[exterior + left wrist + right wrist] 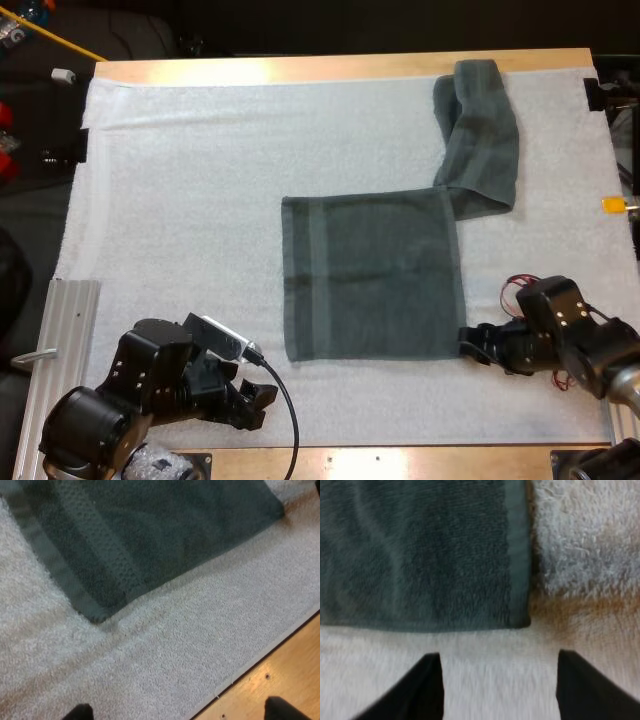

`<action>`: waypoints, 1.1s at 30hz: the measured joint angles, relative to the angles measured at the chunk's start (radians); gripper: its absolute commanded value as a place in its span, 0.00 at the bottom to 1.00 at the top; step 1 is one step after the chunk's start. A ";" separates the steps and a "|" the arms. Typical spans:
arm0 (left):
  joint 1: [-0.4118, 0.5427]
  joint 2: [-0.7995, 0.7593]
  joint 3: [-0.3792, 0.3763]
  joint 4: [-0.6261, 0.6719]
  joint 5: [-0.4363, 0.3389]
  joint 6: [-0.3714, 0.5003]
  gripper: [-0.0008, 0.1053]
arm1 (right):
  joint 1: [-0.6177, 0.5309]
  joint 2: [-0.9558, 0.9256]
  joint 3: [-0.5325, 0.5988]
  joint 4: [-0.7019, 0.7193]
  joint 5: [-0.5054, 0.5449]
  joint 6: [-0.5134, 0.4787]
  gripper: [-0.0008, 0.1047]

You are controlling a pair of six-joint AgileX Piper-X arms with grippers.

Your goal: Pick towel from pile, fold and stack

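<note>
High view: wooden bench (330, 68) w/ white mat (180, 200) over most of it. Flat towel (370, 275), dark grey-green, lies spread as a near-square at mat centre, a bit right. Second towel (480, 140) lies bunched in a long strip at far right, its near end touching the flat towel's far right corner. L tool (262, 400) sits high over bare mat at near left, near the flat towel's near left corner but apart from it. R tool (468, 345) is at near right, tips just beside the flat towel's near right corner. Metal rail (70, 330) lies along the mat's left near edge.

L wrist view: L tool (180, 712) released, fingers (80, 712) wide apart, nothing between, over bare mat (175, 660). Flat towel (150, 530) lies beyond w/ one near corner closest to the tool; bench (285, 675) wood is beside one finger.

R wrist view: R tool (500, 690) released, fingers (425, 690) apart and clear of cloth. Flat towel (420, 555) corner lies just ahead of the gap, hem flat on mat (590, 545).
</note>
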 measured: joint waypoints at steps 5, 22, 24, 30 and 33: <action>0.000 0.000 0.000 -0.003 0.000 0.000 0.62 | 0.000 0.109 0.000 -0.062 0.000 0.014 0.47; 0.000 0.000 0.000 -0.013 0.000 0.000 0.62 | 0.000 0.309 0.000 -0.195 -0.059 0.092 0.45; 0.000 0.000 0.000 -0.013 0.000 0.000 0.62 | 0.000 0.316 0.000 -0.194 -0.059 0.092 0.39; 0.000 0.000 0.000 -0.013 0.000 0.000 0.62 | 0.000 0.316 0.000 -0.199 -0.060 0.092 0.10; 0.000 0.000 0.000 -0.013 0.000 0.000 0.62 | 0.000 0.316 0.000 -0.203 -0.060 0.092 0.01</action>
